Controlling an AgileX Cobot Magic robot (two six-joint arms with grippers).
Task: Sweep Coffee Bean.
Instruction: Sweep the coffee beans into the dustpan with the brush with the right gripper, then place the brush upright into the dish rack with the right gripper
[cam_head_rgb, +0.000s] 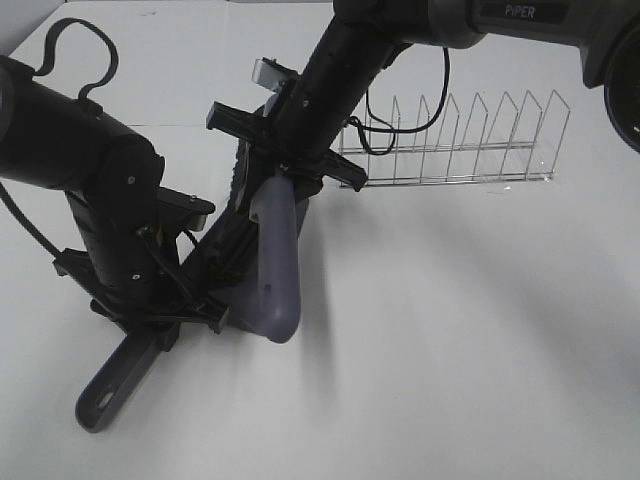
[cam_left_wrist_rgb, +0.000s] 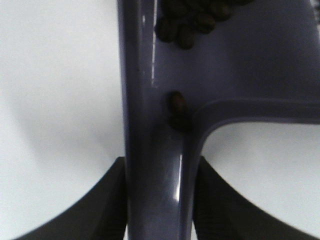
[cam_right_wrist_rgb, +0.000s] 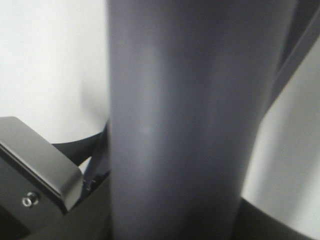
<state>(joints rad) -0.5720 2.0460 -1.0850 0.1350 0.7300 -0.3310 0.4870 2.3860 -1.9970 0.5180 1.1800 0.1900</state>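
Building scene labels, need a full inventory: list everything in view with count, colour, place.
coffee beans: cluster plus two strays, exact count unclear, dark brown, inside the dustpan
dustpan: one, grey-purple, left of table
brush: one, grey-purple handle, centre
wire rack: one, silver, back right of table
table: one, white, under everything
left gripper: one, black, shut on dustpan handle
right gripper: one, black, shut on brush handle

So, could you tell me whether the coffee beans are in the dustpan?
In, at least some: the left wrist view shows coffee beans lying on the dustpan.
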